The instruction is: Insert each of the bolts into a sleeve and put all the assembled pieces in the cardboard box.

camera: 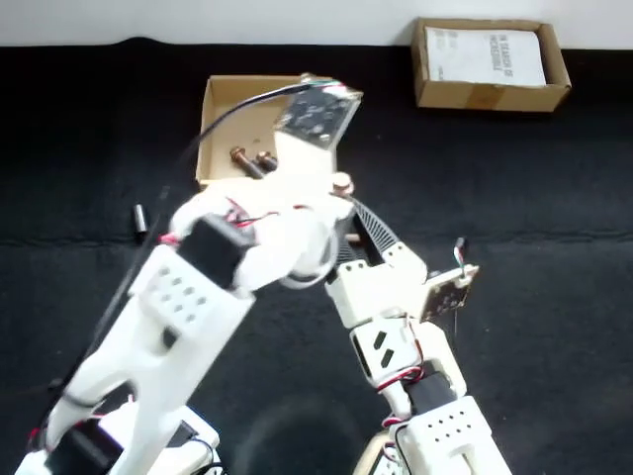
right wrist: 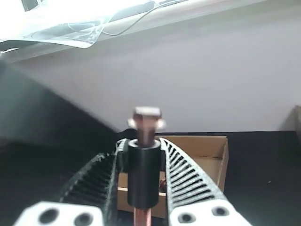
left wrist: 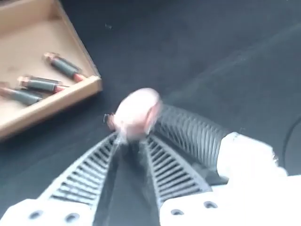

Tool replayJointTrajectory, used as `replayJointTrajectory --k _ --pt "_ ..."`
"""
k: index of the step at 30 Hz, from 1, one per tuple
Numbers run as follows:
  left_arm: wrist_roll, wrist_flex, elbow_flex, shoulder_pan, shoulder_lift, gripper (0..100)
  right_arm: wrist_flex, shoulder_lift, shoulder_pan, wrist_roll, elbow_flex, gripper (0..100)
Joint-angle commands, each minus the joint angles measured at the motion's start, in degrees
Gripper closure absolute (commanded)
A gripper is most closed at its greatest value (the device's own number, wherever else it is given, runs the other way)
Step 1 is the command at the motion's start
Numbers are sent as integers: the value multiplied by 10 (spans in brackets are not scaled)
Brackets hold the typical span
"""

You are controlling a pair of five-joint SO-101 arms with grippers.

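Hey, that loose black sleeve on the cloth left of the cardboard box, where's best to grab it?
Grip the sleeve across its round sides at mid-length, coming down from above. It's a slim cylinder sitting apart from the cardboard box, so there's likely room to close on it.

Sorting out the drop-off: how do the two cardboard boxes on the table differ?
The box by the arms holds assembled bolts and is partly covered by an arm; the far-right box holds a white sheet and stands uncovered. Both are open, shallow, brown cardboard.
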Motion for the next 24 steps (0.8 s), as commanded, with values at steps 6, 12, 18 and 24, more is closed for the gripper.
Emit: replayJointTrajectory --k 6,12,18,24 --pt "-5 171 2 80 -107 748 0 -6 13 1 70 991" --pt "-6 171 0 39 -177 847 0 -3 29 26 43 991" --pt "-55 143 0 -116 -245 967 158 -2 44 11 -71 991" --pt "-125 109 6 -274 -313 992 280 0 41 2 -198 991"
